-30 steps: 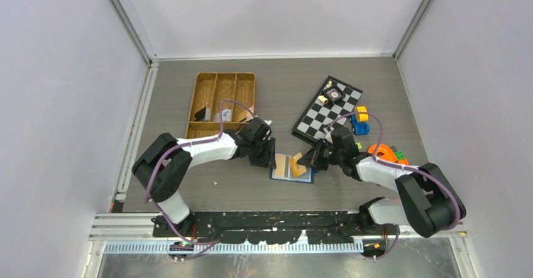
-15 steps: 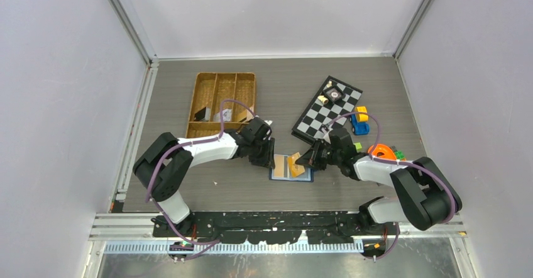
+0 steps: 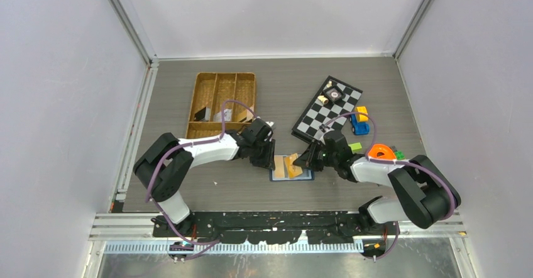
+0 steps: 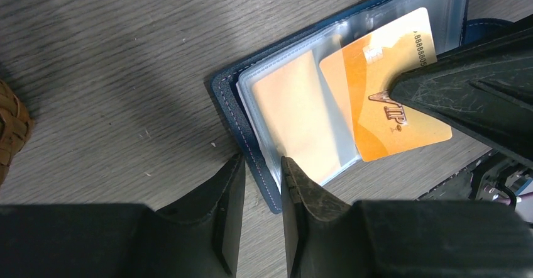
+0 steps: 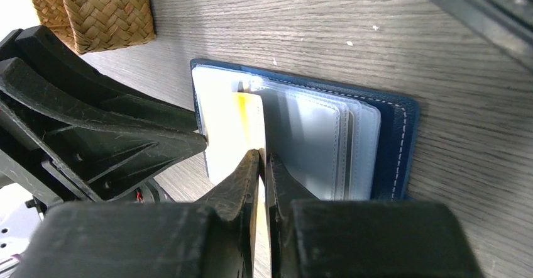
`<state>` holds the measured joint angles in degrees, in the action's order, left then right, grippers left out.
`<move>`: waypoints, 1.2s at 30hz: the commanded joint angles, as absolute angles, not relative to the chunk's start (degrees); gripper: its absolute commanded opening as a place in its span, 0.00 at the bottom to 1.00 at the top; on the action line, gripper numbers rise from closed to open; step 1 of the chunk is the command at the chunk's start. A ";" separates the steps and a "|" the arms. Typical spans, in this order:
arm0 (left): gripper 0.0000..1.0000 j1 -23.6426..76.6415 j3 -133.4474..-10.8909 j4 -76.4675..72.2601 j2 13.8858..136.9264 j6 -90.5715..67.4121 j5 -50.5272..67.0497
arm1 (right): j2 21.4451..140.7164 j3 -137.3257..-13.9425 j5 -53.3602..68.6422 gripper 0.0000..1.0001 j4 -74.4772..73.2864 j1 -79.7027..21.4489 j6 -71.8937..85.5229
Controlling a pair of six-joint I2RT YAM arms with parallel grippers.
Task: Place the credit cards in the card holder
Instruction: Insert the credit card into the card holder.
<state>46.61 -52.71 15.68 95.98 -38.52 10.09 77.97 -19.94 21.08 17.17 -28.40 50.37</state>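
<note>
Card holder: navy card holder (image 4: 229, 111) lies open and flat, clear sleeves up, toward the near edge of the tabletop (image 3: 390, 89) and about midway along it, between the two grippers.
Cards at the holder: an orange credit card (image 4: 371, 121) printed "VIP" lies slanted across the sleeves, one end tucked into them and the other end sticking out past the holder's edge. A paler tan card (image 4: 298, 121) sits inside the clear sleeve beside it.
Right gripper: right gripper (image 5: 263, 155) has its jaws drawn almost together, the thin edge of the orange credit card between the fingertips.
Left gripper: left gripper (image 4: 261, 165) stands at the holder's opposite side. Its jaws are a narrow gap apart, with the holder's navy rim passing beneath that gap. One fingertip overlaps the rim; whether it presses down cannot be told.
Wicker tray: brown wicker tray (image 3: 223, 74) sits toward the far left corner. A dark flat piece (image 3: 202, 112) and something white lie in its near compartments, too small to make out.
Checkerboard: checkerboard (image 3: 327, 117) lies slanted right of the middle, with small pieces on its far end.
Toys: a blue toy car (image 3: 359, 127), a green block (image 3: 356, 146) and an orange toy (image 3: 380, 152) lie near the right edge, just beside the right arm.
</note>
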 commanded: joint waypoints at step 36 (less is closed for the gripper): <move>0.28 47.46 -53.59 16.91 92.53 -37.69 9.14 | 69.52 -24.68 4.84 0.54 -2.84 -34.23 44.94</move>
